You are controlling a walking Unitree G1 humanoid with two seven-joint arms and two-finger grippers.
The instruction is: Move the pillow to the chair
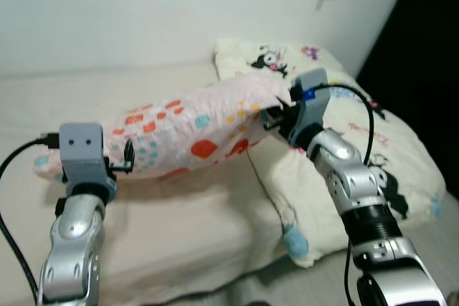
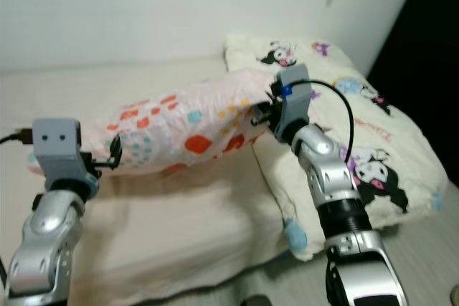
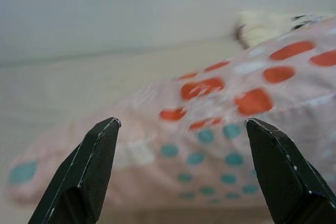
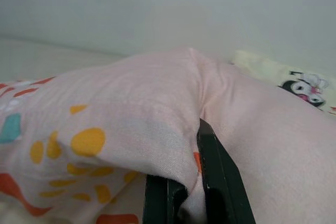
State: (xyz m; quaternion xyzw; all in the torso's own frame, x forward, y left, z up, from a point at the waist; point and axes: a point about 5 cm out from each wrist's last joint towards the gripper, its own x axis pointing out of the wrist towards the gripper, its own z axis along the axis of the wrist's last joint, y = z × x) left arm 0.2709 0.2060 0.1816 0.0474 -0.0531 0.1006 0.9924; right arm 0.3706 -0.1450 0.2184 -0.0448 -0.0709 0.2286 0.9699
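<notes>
Your right gripper [image 1: 276,114] is clamped on the right end of the long pale-pink pillow with orange, teal and yellow spots [image 1: 188,134]; in the right wrist view its black fingers [image 4: 218,182] are pressed together with a fold of the pink fabric [image 4: 173,145] pinched between them. That end of the pillow is raised above the cream-coloured bed [image 1: 179,227], while its left end sags down toward the mattress beside your left arm. Your left gripper [image 1: 123,157] sits just beside the pillow's lower end, and in the left wrist view its two fingers [image 3: 89,166] are spread wide with the spotted fabric ahead of them, not gripped. Beneath and behind your right arm lies a cream pillow printed with black-and-white cartoon characters [image 1: 373,155], resting at the head of the bed against the white wall [image 1: 143,12].
</notes>
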